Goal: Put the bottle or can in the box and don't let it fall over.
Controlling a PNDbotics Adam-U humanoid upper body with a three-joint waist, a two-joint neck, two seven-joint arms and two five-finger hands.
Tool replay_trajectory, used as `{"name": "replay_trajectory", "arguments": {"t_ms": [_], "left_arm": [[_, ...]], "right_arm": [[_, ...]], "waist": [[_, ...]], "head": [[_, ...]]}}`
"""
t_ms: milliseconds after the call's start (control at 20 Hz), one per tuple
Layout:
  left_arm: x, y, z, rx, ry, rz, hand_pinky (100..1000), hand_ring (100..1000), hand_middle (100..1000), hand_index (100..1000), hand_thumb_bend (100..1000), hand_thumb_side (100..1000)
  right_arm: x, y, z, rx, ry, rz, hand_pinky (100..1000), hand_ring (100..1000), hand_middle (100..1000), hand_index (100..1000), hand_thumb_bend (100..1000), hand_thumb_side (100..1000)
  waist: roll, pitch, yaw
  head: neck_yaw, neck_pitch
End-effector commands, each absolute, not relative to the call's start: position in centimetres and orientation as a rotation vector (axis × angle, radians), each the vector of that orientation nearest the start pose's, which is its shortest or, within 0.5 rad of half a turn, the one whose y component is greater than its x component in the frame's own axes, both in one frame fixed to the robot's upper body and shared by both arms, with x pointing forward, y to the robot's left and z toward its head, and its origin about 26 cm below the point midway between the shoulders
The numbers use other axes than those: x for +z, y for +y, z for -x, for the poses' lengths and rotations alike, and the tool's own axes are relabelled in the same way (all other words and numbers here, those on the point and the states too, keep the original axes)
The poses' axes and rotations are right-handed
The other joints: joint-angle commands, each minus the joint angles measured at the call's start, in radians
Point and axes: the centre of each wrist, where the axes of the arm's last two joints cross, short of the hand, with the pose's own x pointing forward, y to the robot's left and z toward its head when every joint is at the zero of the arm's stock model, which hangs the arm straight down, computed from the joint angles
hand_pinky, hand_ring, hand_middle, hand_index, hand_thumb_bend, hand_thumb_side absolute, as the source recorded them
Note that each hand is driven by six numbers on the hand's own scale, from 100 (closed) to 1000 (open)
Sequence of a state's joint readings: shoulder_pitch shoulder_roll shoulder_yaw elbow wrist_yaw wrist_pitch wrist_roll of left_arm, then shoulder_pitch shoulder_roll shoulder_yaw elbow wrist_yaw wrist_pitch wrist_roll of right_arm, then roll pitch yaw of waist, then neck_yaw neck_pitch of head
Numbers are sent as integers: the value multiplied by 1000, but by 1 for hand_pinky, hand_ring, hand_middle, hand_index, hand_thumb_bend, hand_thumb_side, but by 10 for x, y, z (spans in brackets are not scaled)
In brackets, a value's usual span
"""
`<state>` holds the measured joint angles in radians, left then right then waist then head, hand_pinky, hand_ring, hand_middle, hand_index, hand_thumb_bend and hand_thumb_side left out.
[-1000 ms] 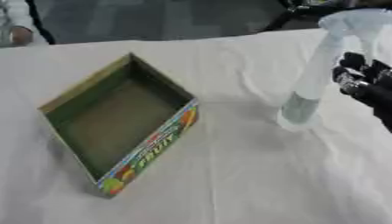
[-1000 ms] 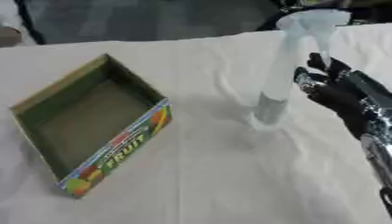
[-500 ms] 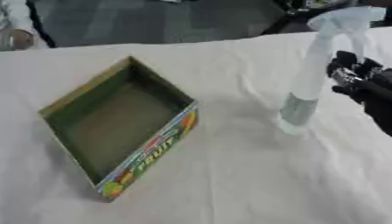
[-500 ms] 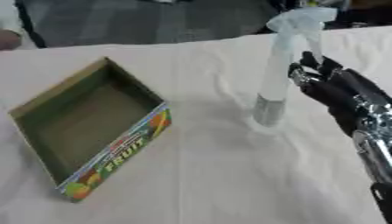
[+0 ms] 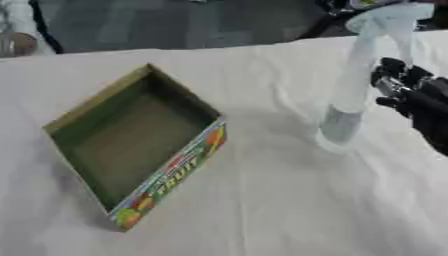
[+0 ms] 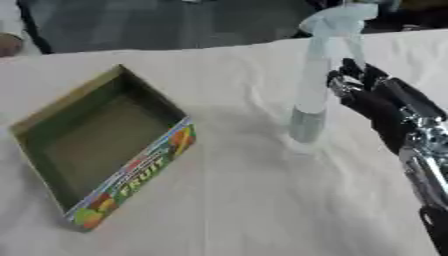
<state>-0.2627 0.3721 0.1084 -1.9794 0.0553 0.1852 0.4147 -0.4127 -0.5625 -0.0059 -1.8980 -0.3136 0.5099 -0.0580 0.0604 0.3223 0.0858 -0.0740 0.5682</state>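
A clear spray bottle (image 6: 308,107) with a pale blue trigger head (image 6: 337,22) stands upright on the white cloth, right of centre. My right hand (image 6: 372,97) comes in from the right and sits beside the bottle's middle. Its fingers (image 6: 343,82) are lightly bent, close to the bottle's right side and not wrapped round it. An open cardboard box (image 5: 175,175) with a green inside and a colourful fruit print on its front wall lies at the left, turned at an angle and empty. My left hand does not show.
The wrinkled white tablecloth (image 5: 262,210) covers the whole table. Its far edge runs along the top, with dark floor behind. A person's hand and white sleeve show at the far left edge. Dark equipment shows past the far right corner.
My right hand has edged slightly closer to the bottle. The bottle's top has tipped a little to the left, and the box stands where it was.
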Motion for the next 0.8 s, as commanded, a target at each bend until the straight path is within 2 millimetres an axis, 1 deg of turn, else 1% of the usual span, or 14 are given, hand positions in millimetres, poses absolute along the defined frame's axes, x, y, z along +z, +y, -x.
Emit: {"name": "replay_trajectory", "arguments": {"t_ms": [50, 200, 300, 500, 800], "left_arm": [[208, 300, -294, 154, -2125, -529, 1000, 726, 702, 779, 100, 672], [208, 300, -294, 152, -2126, -528, 1000, 726, 703, 779, 100, 672], [208, 300, -294, 151, -2126, -527, 1000, 726, 703, 779, 100, 672], [208, 300, -294, 148, -2126, -526, 1000, 727, 703, 779, 100, 672], [208, 299, -294, 147, -2126, -522, 1000, 727, 703, 779, 100, 672]], "right_arm": [[251, -294, -313, 326, -1807, 160, 952, 1000, 1000, 1000, 100, 387], [252, -292, -309, 340, -1809, 145, 953, 1000, 1000, 1000, 100, 392], [251, -292, -307, 348, -1805, 126, 953, 1000, 1000, 1000, 100, 425], [252, -290, -303, 359, -1805, 93, 953, 1000, 1000, 1000, 100, 458], [254, -286, -301, 369, -1808, 64, 953, 1000, 1000, 1000, 100, 484]], "waist": [[-1, -15, -2], [0, -15, -5], [1, -15, -8], [3, -15, -11], [3, -15, -10]], "head": [[0, -11], [1, -9], [3, -10], [3, -9], [1, -12]]}}
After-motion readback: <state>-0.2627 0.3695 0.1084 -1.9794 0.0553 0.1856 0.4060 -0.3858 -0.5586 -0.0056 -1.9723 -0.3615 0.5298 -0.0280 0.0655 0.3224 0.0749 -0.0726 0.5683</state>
